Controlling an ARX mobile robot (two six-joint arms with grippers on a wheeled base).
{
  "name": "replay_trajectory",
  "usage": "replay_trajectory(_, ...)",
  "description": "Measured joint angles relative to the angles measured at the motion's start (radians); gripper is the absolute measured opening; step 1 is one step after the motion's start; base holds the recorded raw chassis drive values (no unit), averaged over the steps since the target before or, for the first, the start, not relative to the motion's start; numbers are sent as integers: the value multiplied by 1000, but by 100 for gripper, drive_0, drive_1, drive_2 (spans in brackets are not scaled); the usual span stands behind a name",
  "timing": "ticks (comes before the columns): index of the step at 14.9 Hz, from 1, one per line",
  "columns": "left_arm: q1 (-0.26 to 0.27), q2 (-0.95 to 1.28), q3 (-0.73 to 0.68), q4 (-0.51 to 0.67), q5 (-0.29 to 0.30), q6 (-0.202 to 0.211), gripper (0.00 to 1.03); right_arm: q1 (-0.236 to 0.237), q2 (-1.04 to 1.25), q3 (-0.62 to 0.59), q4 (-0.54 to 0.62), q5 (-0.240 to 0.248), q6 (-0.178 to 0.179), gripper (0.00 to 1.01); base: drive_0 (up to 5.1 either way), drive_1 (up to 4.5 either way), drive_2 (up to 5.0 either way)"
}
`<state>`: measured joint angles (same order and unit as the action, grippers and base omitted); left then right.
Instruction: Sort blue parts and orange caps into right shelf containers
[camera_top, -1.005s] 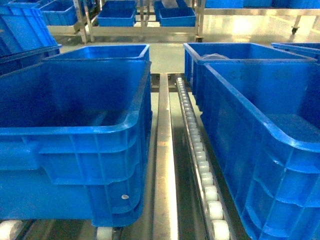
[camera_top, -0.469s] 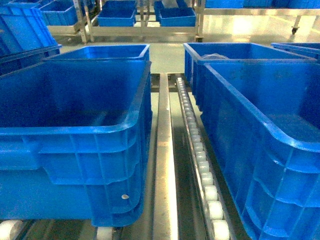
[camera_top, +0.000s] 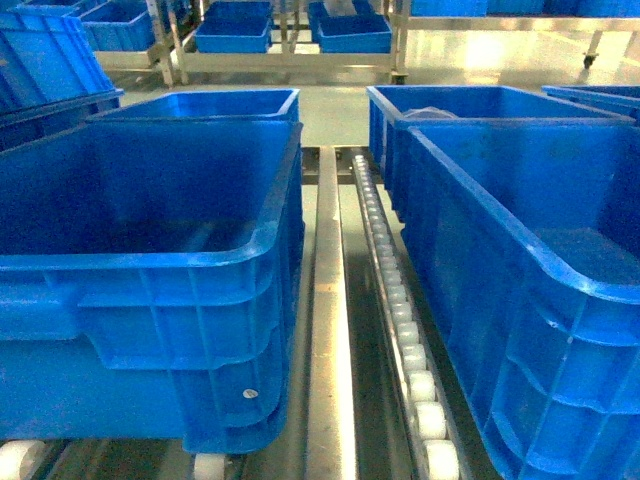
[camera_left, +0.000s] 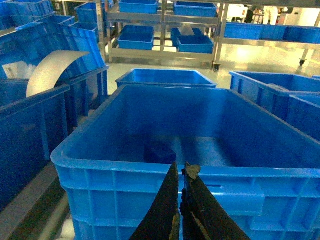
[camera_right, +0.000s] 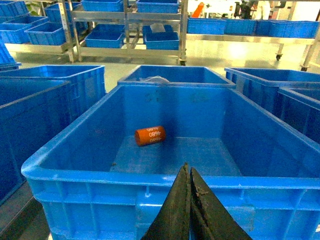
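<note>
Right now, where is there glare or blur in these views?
Head: glare on the far floor, near crate soft. Left wrist: bright floor, shut gripper blurred. Right wrist: sharp enough to read the orange cap; glare on the floor behind.

Bright-blue crates (camera_right: 150, 172), white-lettered orange cap (camera_right: 150, 135)

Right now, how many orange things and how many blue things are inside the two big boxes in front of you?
Orange cap: 1, lying in the right crate
Blue part: 1, a dark block in the left crate, hard to make out
Total: 2
</note>
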<state>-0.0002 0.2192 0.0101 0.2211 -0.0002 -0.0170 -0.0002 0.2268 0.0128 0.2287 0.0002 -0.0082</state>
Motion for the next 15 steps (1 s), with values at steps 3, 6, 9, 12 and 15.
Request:
replay_trajectory(3, 0, -44, 0, -45, 0, 0, 2, 0, -45, 0, -46, 0, 0, 1, 0, 0, 0)
replay_trajectory(6, 0, -209, 1, -211, 0, 2, 2, 0, -213, 0, -235, -1, 0, 1, 0, 0, 0)
replay_trajectory(9, 0, -208, 0, -223, -1, 3, 2, 0, -222, 0, -229, -2, 0, 1, 0, 0, 0)
replay_trajectory(12, 0, -208, 0, -225, 0, 3, 2, 0, -222, 0, -233, -1, 0, 1, 0, 0, 0)
replay_trajectory(15, 0, -208, 0, -225, 0, 3, 26, 0, -222, 0, -234, -1, 0, 2, 0, 0, 0)
